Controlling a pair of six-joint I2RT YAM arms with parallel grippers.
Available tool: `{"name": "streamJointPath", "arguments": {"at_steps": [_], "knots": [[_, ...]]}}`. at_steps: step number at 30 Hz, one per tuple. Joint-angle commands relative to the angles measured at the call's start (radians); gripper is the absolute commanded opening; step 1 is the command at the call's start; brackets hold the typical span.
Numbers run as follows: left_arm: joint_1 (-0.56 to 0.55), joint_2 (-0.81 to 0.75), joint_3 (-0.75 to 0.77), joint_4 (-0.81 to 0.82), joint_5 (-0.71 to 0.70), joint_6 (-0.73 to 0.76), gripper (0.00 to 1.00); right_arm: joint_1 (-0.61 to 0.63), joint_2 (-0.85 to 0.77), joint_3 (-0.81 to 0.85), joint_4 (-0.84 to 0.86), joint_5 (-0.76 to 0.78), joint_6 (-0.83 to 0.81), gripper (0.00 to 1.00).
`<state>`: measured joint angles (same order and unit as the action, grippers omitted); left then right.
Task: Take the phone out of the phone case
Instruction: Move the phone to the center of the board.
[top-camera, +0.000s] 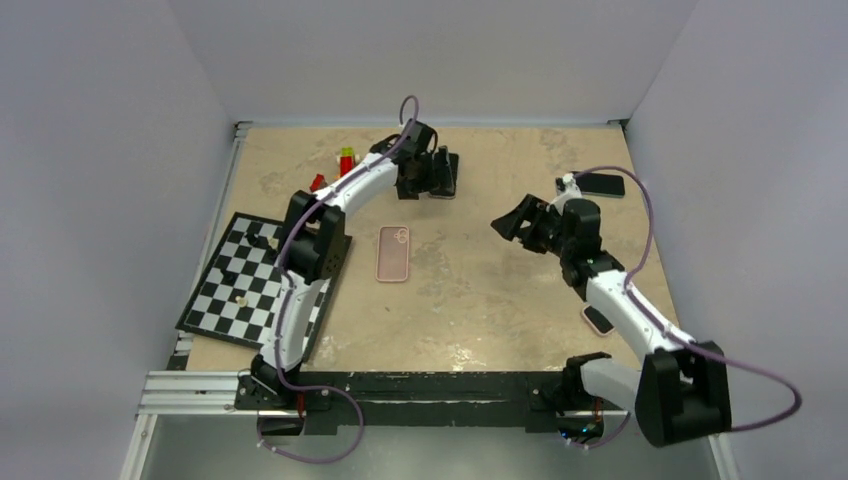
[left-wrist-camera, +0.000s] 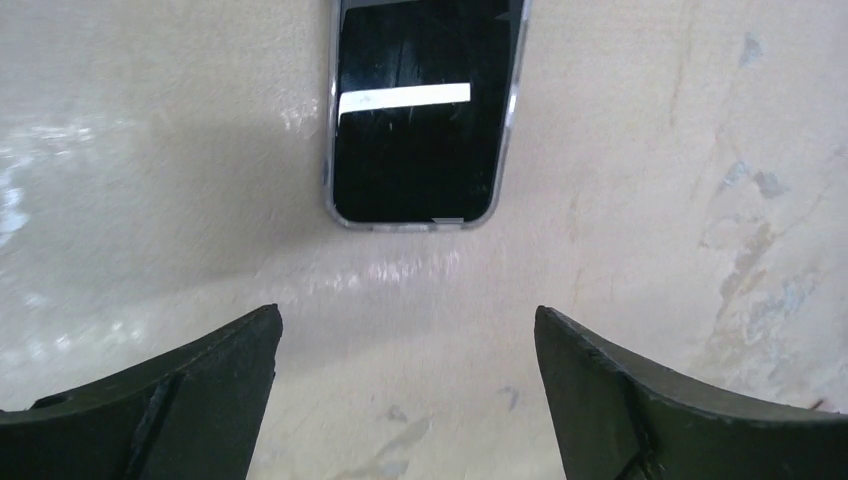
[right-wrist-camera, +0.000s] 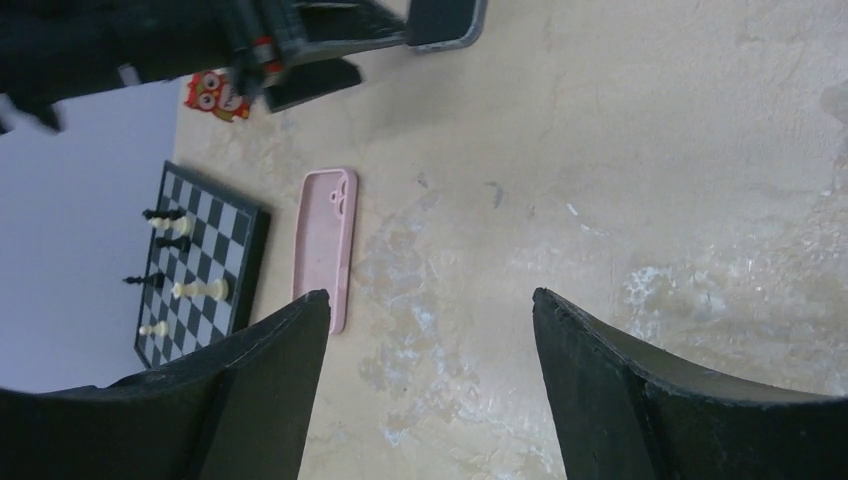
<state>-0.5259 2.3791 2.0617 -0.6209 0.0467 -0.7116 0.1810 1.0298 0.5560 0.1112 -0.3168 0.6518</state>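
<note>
Chessboard (top-camera: 262, 280) far left; pink case (top-camera: 393, 254) flat on surface (top-camera: 480, 290), ctr frame. Left tool (left-wrist-camera: 405, 325) upper ctr, jaws spread fully, empty, dark phone (left-wrist-camera: 418, 110) lying just beyond it. Right tool (right-wrist-camera: 430, 300) right of ctr, spread wide, holding nothing.

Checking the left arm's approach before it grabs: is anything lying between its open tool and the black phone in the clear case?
Nothing visible. In the left wrist view only bare beige tabletop lies between the open left tool and the black phone in its clear plastic case, which lies flat just ahead.
</note>
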Motion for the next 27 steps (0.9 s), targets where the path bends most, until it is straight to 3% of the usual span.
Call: {"name": "streamJointPath", "arguments": {"at_steps": [1,4,9,14,21,27], "knots": [[0.02,-0.277,-0.085,0.022,-0.03,0.092,1.0,0.0,0.188,0.21,-0.062,0.026,-0.043,0.82],[0.048,-0.449,-0.249,0.039,-0.02,0.096,1.0,0.009,0.369,0.374,-0.173,0.043,-0.106,0.86],[0.1,-0.75,-0.479,0.071,0.057,0.11,1.0,0.074,0.617,0.676,-0.361,0.195,-0.146,0.91],[0.122,-0.979,-0.528,-0.05,0.064,0.217,1.0,0.165,0.878,1.008,-0.556,0.298,-0.173,0.92],[0.122,-1.255,-0.619,-0.064,0.016,0.346,1.0,0.259,1.261,1.555,-0.845,0.487,-0.177,0.92],[0.123,-1.384,-0.74,0.004,-0.038,0.387,1.0,0.283,1.423,1.773,-0.933,0.519,-0.139,0.95]]}}
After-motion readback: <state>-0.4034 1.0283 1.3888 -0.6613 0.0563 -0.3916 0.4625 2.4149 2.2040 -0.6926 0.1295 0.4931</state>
